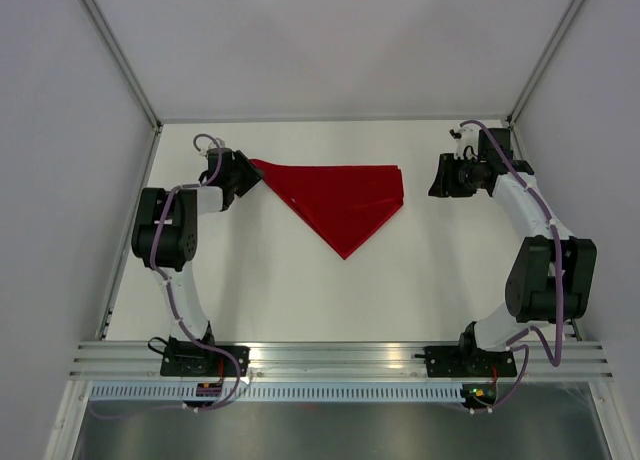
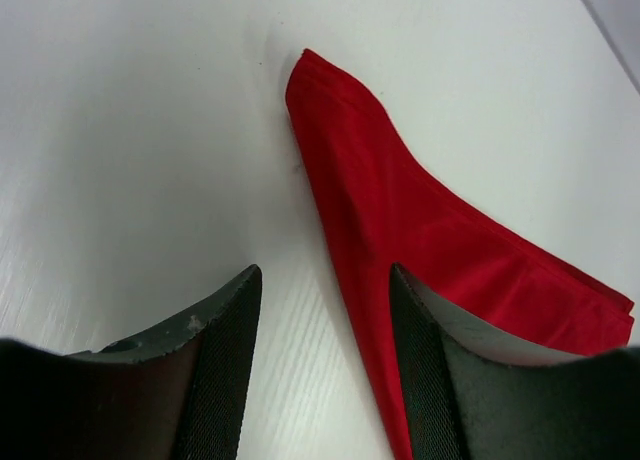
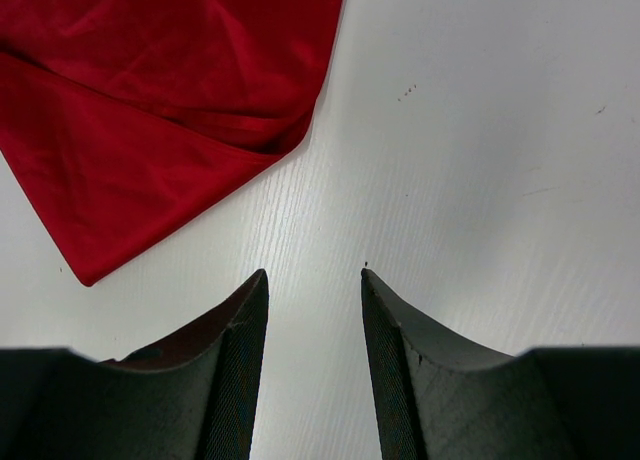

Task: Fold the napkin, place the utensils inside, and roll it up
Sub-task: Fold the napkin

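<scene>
Claws first. Left claw [image 2: 322, 280]: jaws about half apart, nothing gripped. White table [image 2: 150, 130] shows in the gap, and the napkin [image 2: 400, 230] runs along the inner face of one finger [image 2: 430, 400]; touching or just beside, cannot tell. Right claw [image 3: 313, 275]: jaws likewise apart and empty, only table between them. The napkin's nearest corner lies close but does not touch.

Napkin lies flat toward the far side of the table, folded to a four-sided shape. Long edge far, point toward the arm bases, left corner at the left claw.

Risks, as judged: a careless pull-away by the left claw could snag that thin corner and drag the fold open. Layers at the right-hand corner look slightly fanned, so a nudge may slide them apart.

Around: no utensils in any view, so the placing step has nothing to work with here. Nothing stands between either claw and the cloth.
</scene>
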Controlling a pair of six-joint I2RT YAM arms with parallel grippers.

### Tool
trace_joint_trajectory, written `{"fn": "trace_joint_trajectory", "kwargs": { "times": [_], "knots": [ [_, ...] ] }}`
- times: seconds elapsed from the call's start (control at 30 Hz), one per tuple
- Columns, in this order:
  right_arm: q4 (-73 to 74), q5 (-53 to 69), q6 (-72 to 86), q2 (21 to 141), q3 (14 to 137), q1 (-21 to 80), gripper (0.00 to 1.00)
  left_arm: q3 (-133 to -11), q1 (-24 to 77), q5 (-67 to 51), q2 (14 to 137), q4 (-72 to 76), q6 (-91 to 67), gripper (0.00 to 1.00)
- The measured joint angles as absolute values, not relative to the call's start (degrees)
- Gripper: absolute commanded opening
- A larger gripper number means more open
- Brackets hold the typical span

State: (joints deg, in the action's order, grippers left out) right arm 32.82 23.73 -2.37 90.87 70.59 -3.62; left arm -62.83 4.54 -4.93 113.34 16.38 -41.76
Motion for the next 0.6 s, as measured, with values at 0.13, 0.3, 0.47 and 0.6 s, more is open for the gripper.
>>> {"fn": "trace_joint_trajectory", "kwargs": {
  "times": [0.13,0.3,0.47,0.6],
  "knots": [
    [32.82,23.73,-2.39,90.87,70.59,-3.57,0.48,-66.39,4.19,-6.79,117.45,17.85,-43.11,0.59],
    [32.84,23.73,-2.39,90.87,70.59,-3.33,0.48,-68.16,4.1,-8.12,119.79,19.64,-44.64,0.48],
    [32.84,23.73,-2.39,90.87,70.59,-3.16,0.48,-69.1,4.03,-8.27,121.05,19.79,-45.56,0.29],
    [32.88,23.68,-2.46,90.89,70.59,-2.59,0.48,-69.45,3.88,-8.14,121.38,18.72,-45.69,0.14]
  ]
}}
